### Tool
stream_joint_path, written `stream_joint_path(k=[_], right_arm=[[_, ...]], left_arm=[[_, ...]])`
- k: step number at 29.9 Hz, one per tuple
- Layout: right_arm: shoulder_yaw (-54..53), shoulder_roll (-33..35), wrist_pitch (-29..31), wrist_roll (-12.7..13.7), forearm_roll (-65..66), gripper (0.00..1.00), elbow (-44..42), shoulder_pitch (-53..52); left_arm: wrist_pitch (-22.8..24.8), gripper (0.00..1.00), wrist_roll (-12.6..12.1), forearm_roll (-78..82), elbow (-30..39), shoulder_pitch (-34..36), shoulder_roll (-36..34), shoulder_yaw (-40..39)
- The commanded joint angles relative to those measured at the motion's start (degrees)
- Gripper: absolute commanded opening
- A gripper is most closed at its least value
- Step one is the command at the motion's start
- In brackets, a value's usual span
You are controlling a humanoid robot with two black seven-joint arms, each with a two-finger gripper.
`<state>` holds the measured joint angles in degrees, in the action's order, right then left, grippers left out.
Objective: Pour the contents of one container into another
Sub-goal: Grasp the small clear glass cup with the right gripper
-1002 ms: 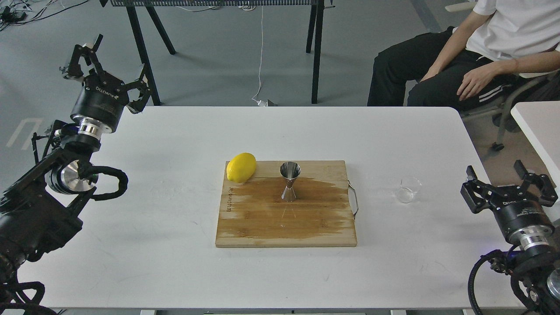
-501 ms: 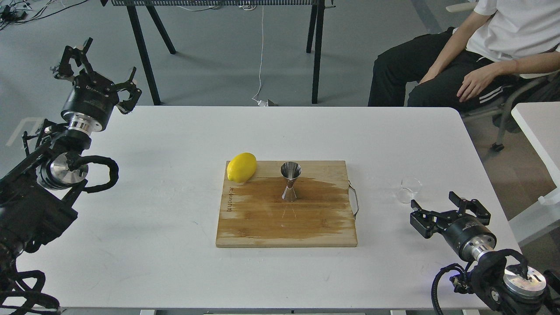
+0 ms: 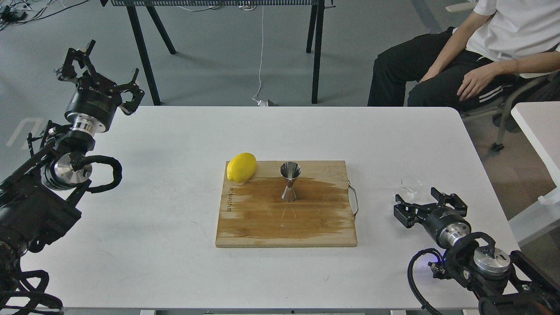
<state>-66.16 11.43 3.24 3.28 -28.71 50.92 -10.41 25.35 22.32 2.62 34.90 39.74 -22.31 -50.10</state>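
Big white rectangular table [image 3: 175,262] fills most of the frame, with a person in a white tee and black trousers [image 3: 472,57] sitting at the upper right. Dead centre sits a wooden chopping board with a wet dark patch and a metal handle [image 3: 262,227]. Left gripper [image 3: 99,75] is up in the upper left, fingers spread wide, holding nothing. Right gripper [image 3: 426,206] is low in the lower right, fingers apart too, just below the small clear glass cup [image 3: 410,184], which stands on the table right of the board. Yellow lemon [image 3: 241,167] lies on the board's upper-left corner. Shiny steel hourglass jigger [image 3: 290,181] stands upright mid-board.
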Motion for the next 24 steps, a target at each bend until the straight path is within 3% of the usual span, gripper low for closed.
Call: stream_joint_path(k=[1,8,17,24], right_arm=[[0.5,-1.3,2.2,0.1,0.8,0.92,-1.6,-0.8],[0.5,-1.5,3.4,0.8,0.8,0.70,-2.2,-1.1],[0.5,-1.5,4.4,0.9,0.8,0.67,-5.4,-2.4],[0.5,-1.5,6.3,1.3,0.8,0.40,-5.6,-2.4]], left_arm=[[0.0,1.00,0.3,0.0,-0.4,0.0,0.1,0.2],[0.3,1.00,0.4,0.0,-2.0,0.0,0.1,0.1],[0.0,1.00,0.5,-0.1,-2.0,0.0,0.2,0.3],[-0.2,1.00,0.5,0.0,-2.0,0.0,0.2,0.3]])
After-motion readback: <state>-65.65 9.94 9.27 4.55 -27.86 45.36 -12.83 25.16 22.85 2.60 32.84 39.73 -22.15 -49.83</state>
